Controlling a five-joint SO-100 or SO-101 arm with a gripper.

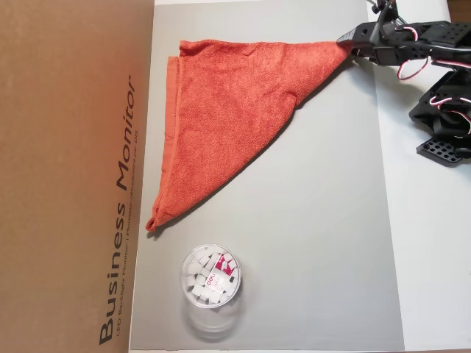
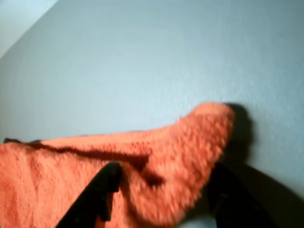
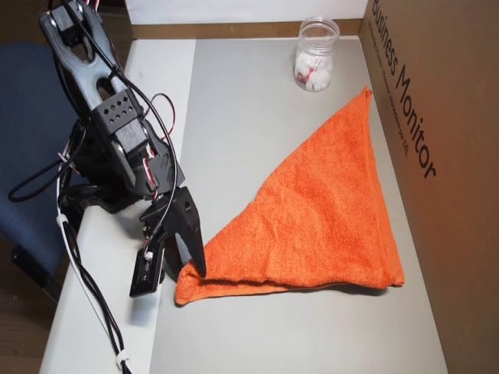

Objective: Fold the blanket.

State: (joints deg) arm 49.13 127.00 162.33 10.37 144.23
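The orange-red blanket (image 1: 228, 118) lies on the grey mat (image 1: 316, 220), folded into a triangle; it also shows in the other overhead view (image 3: 320, 210). My gripper (image 1: 347, 45) is at the triangle's right tip, low over the mat, shut on that corner. In the other overhead view the gripper (image 3: 189, 271) sits at the blanket's near left corner. In the blurred wrist view the gripper (image 2: 161, 190) has a bunched hump of blanket (image 2: 199, 142) between its black fingers (image 2: 99, 190).
A round clear plastic container (image 1: 211, 276) with white pieces stands on the mat near the blanket's lower tip, and shows in the other overhead view (image 3: 316, 54). A brown cardboard box (image 1: 66, 176) borders the mat's left side. The arm's base (image 1: 441, 125) stands off the mat.
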